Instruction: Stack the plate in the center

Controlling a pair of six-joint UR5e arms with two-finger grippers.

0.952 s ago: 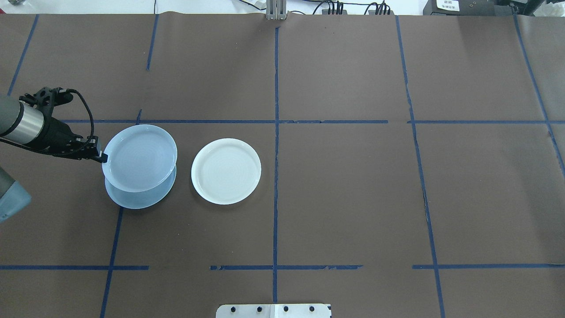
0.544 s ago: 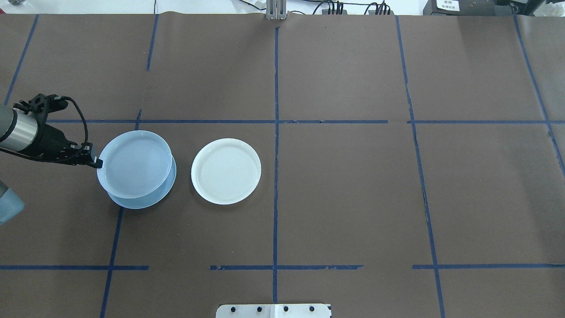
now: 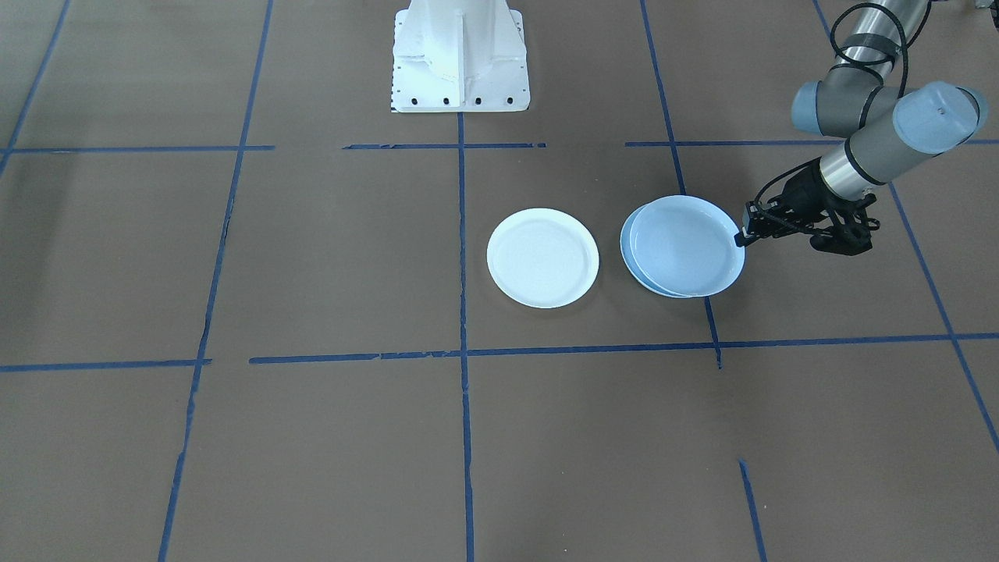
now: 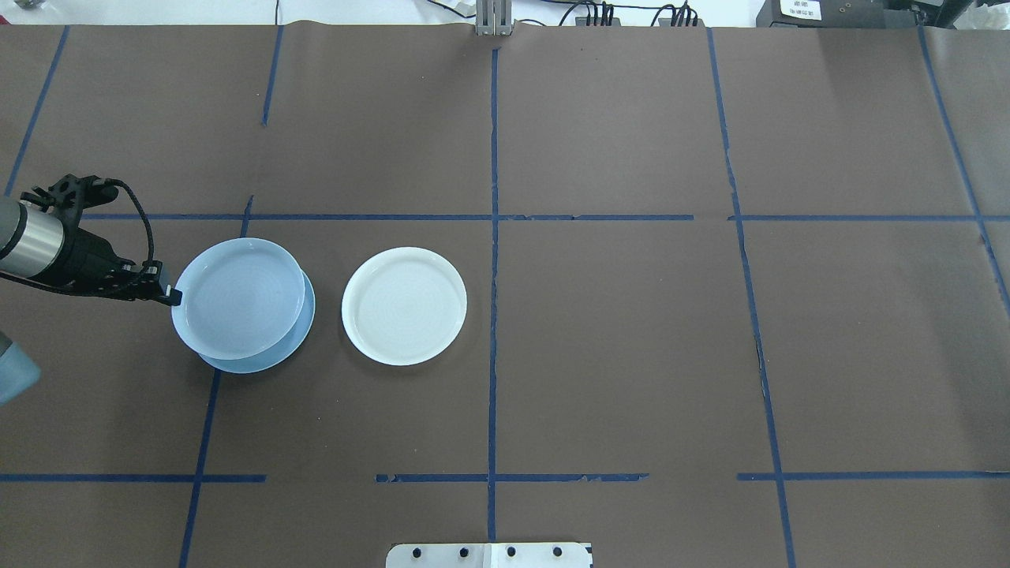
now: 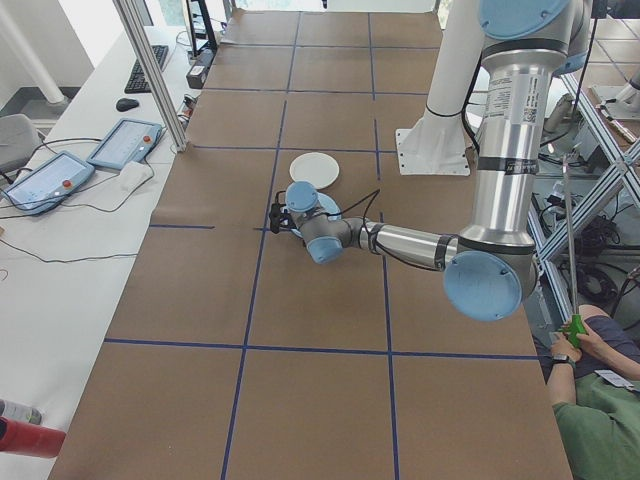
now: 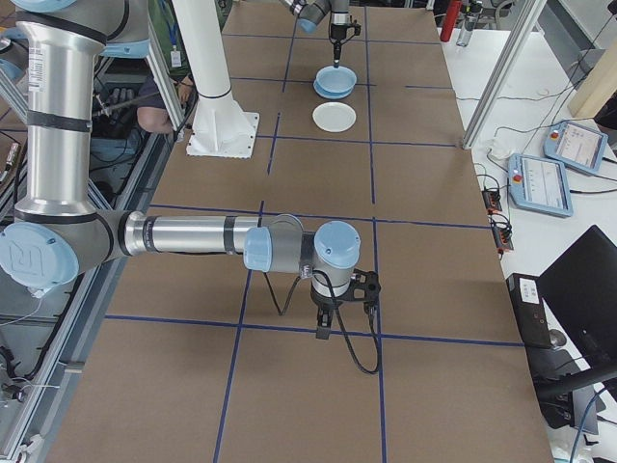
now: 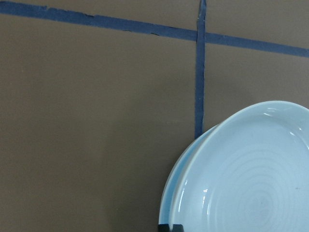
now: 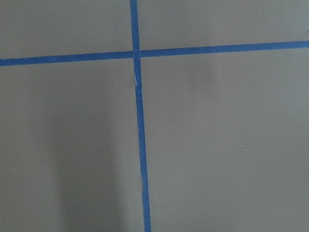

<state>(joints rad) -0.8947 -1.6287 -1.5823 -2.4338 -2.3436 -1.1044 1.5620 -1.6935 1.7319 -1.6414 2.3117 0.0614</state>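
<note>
two blue plates overlapped, left gripper on the upper rim

you have the left gripper (image 4: pixel 170 296) clamped on the near-left rim of the rippled pale-blue plate (image 4: pixel 238 297), the one with concentric rings in its well. that plate sits over the smooth pale-blue plate (image 4: pixel 296 335) and is offset from it, so in the overhead view you see a crescent of the lower plate along the right and near edges. in the left wrist view the rippled plate (image 7: pixel 251 179) fills the lower right, with the lower plate's edge (image 7: pixel 175 180) showing as a thin band on its left. whether the upper plate rests fully on the lower one you cannot tell.

your white plate (image 4: pixel 404 305) lies alone just right of the pair, apart from them, on the brown paper table (image 4: pixel 631 331) marked with blue tape lines (image 4: pixel 494 260).

your right gripper (image 6: pixel 326 318) hangs well away from the plates, pointing down at the table near a tape crossing; it shows only in the exterior right view, so you cannot tell if its fingers are apart or together.
</note>
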